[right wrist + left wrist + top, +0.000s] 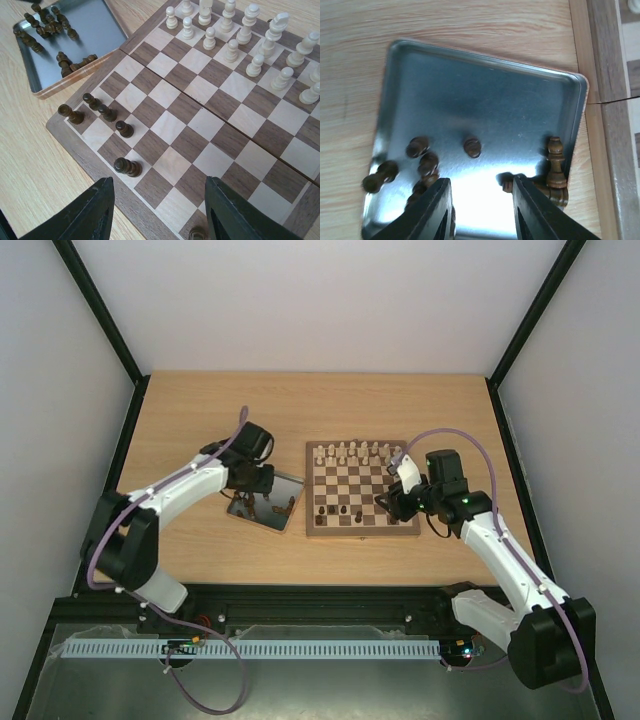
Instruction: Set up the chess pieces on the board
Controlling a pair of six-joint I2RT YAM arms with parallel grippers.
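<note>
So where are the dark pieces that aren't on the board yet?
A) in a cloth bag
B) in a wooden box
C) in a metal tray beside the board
C: the loose dark pieces lie in the shiny metal tray right beside the board.

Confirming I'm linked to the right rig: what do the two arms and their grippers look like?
Both match: the left arm and right arm have white links between bulky black joints, each trailed by a loose purple cable. The left gripper and right gripper have plain dark wedge-shaped fingers. A small green light glows on the right arm.
</note>
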